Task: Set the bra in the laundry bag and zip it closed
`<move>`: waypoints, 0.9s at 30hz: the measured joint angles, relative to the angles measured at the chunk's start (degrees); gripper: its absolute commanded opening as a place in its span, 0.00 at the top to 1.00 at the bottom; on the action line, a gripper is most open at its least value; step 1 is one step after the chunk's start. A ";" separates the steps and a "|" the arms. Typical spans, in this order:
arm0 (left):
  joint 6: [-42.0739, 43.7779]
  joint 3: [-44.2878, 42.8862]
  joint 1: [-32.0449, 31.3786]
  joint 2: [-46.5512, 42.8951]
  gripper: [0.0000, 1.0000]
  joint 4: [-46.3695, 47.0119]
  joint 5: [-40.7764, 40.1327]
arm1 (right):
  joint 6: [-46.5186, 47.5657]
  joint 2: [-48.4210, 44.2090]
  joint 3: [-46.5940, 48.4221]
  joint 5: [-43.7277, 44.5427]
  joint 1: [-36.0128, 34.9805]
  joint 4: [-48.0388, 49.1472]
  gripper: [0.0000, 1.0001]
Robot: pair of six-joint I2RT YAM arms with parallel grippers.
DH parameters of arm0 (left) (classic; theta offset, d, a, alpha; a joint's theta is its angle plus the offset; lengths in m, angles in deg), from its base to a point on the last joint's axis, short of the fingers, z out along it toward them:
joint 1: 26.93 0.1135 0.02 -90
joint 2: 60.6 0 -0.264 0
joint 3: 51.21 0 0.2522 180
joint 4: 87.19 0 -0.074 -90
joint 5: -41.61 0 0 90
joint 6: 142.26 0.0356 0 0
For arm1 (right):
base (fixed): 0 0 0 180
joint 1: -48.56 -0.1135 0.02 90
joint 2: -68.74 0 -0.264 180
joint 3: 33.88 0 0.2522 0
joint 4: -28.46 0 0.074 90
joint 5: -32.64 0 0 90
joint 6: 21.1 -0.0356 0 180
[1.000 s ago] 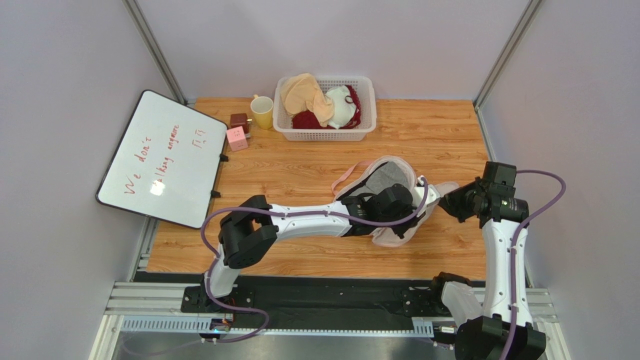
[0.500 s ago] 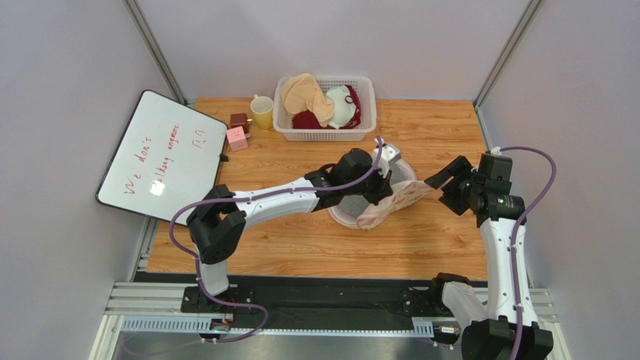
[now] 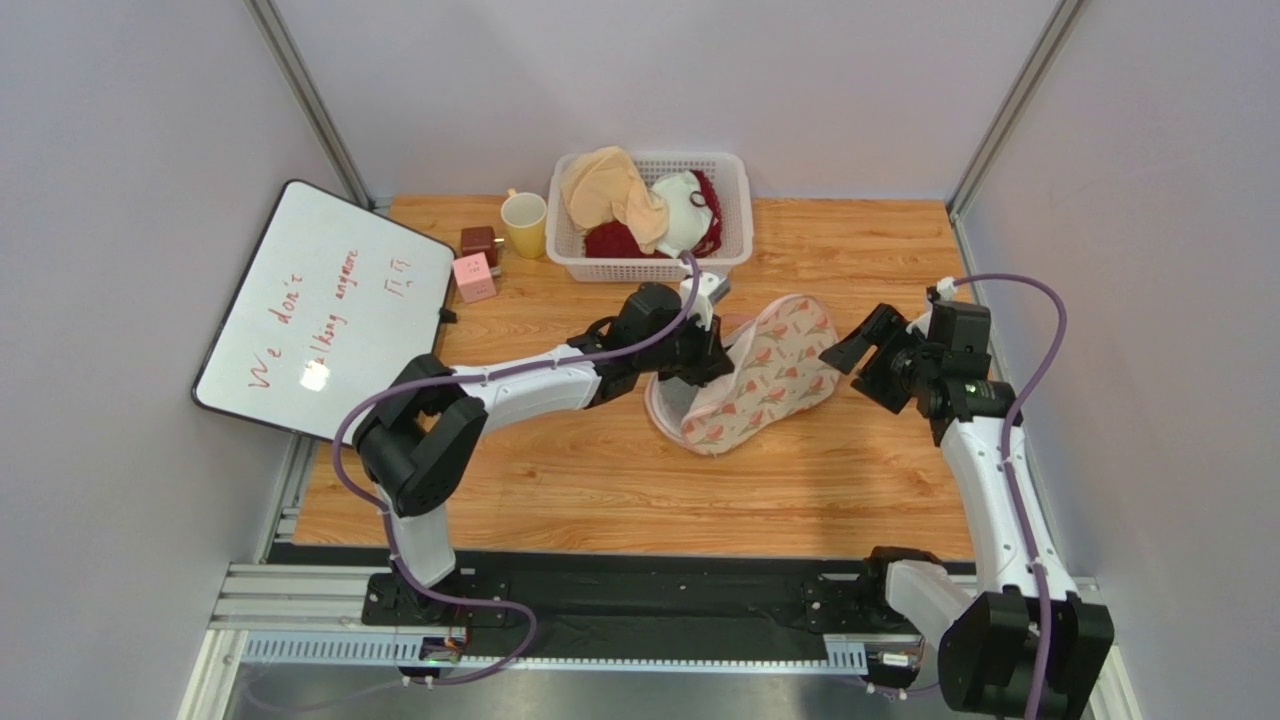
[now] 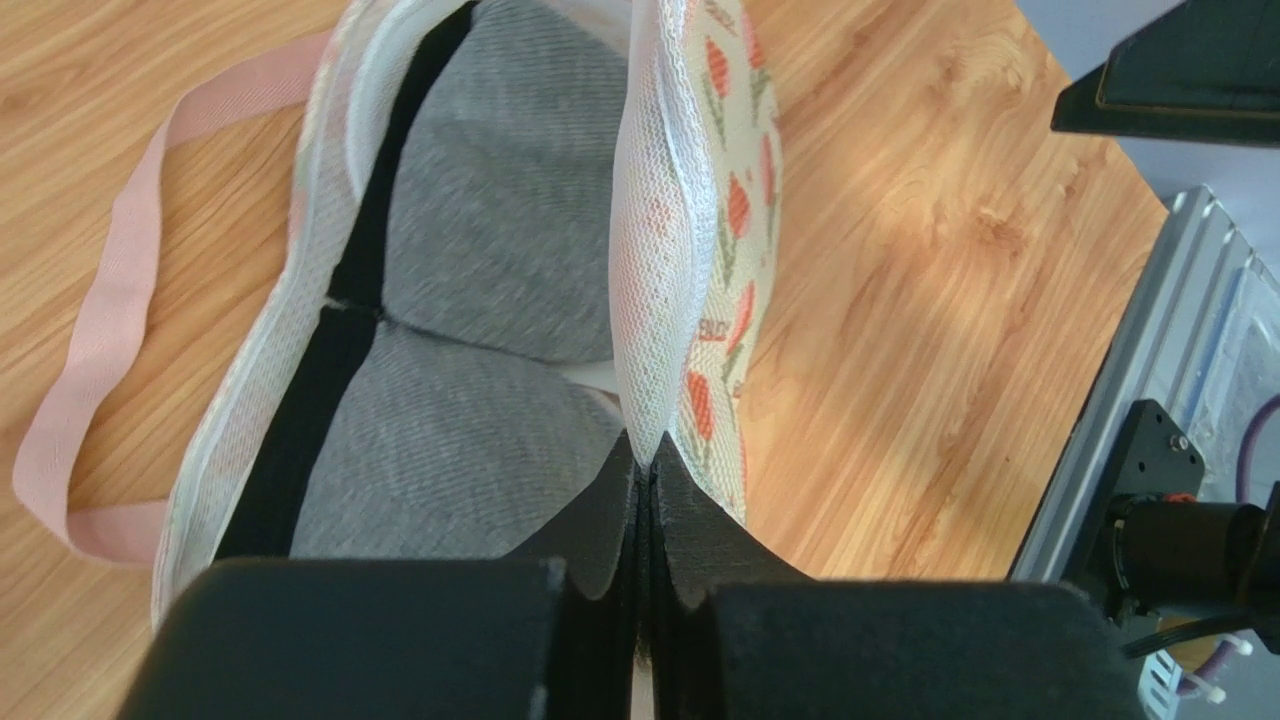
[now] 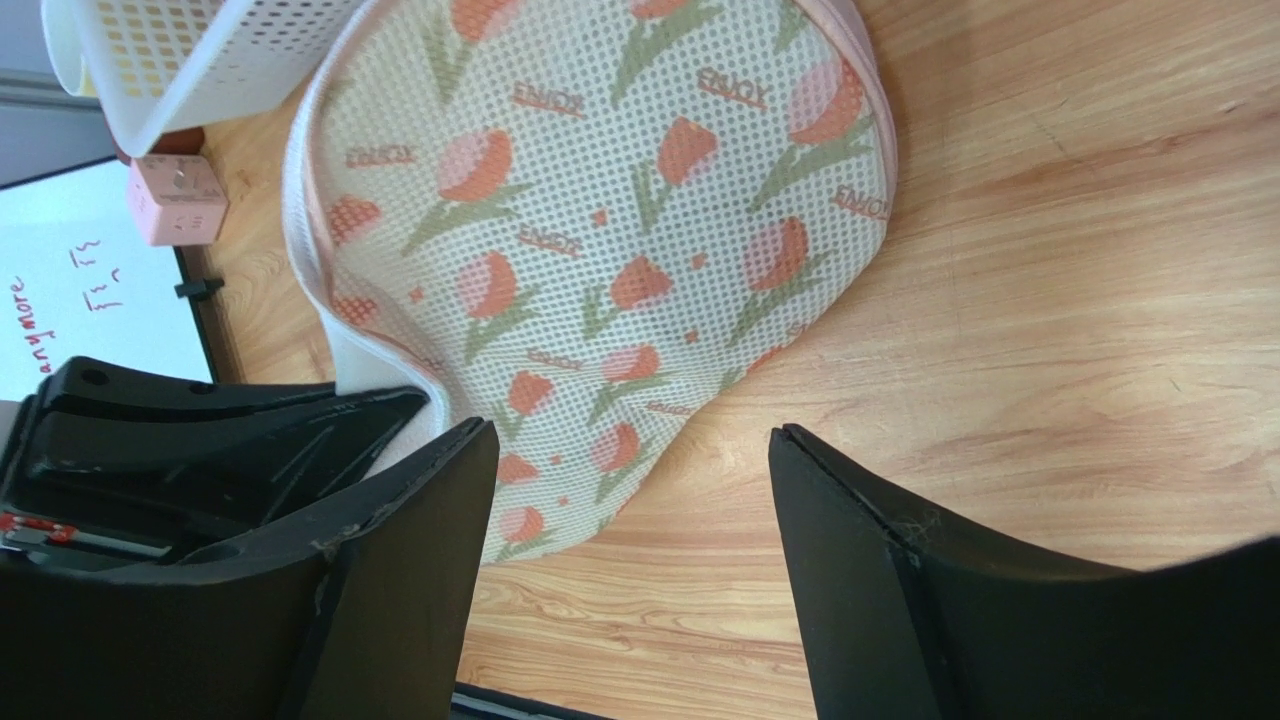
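The laundry bag (image 3: 756, 375) lies mid-table, printed side up, its left edge raised. My left gripper (image 3: 706, 354) is shut on the mesh-lined top flap, pinched at the fingertips (image 4: 649, 458). Under the lifted flap (image 4: 733, 180), the grey bra (image 4: 481, 285) with its black band lies inside the bag; it shows best in the left wrist view. A pink strap (image 4: 105, 315) trails loose on the wood. My right gripper (image 3: 854, 348) hovers just right of the bag, open and holding nothing. In its own view the printed bag (image 5: 601, 225) lies beyond the spread fingers (image 5: 634, 435).
A white slatted basket (image 3: 733, 258) with beige and white-and-red bras stands at the back. Left of it are a yellow mug (image 3: 525, 225) and two small cubes (image 3: 473, 276). A whiteboard (image 3: 323, 315) overhangs the table's left edge.
My right gripper opened, let go of the bag and moved a little to the left. My left arm swung back and left, carrying the flap so that the bag's printed side now faces up.
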 measured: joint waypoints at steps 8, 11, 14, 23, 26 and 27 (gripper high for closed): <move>-2.12 2.91 4.81 0.09 1.00 2.56 2.12 | 0.20 6.10 -1.81 -1.51 -2.71 4.57 0.29; -3.08 2.91 7.28 0.85 0.86 3.58 3.76 | 0.17 7.80 -2.05 -1.68 -3.58 6.19 0.29; -3.39 2.56 10.01 2.51 0.68 3.54 4.92 | 0.17 9.62 -2.71 -1.62 -5.40 7.80 0.29; 0.68 -2.51 16.50 3.23 0.33 -5.01 1.29 | -1.09 13.90 -6.71 -0.94 -19.28 14.82 0.28; 2.58 -0.96 18.86 1.16 0.34 -5.90 0.02 | -2.32 15.91 -8.13 -1.11 -23.04 19.67 0.30; 2.99 0.28 19.69 0.11 0.34 -5.60 0.07 | -2.75 17.11 -8.28 -1.36 -23.76 21.29 0.33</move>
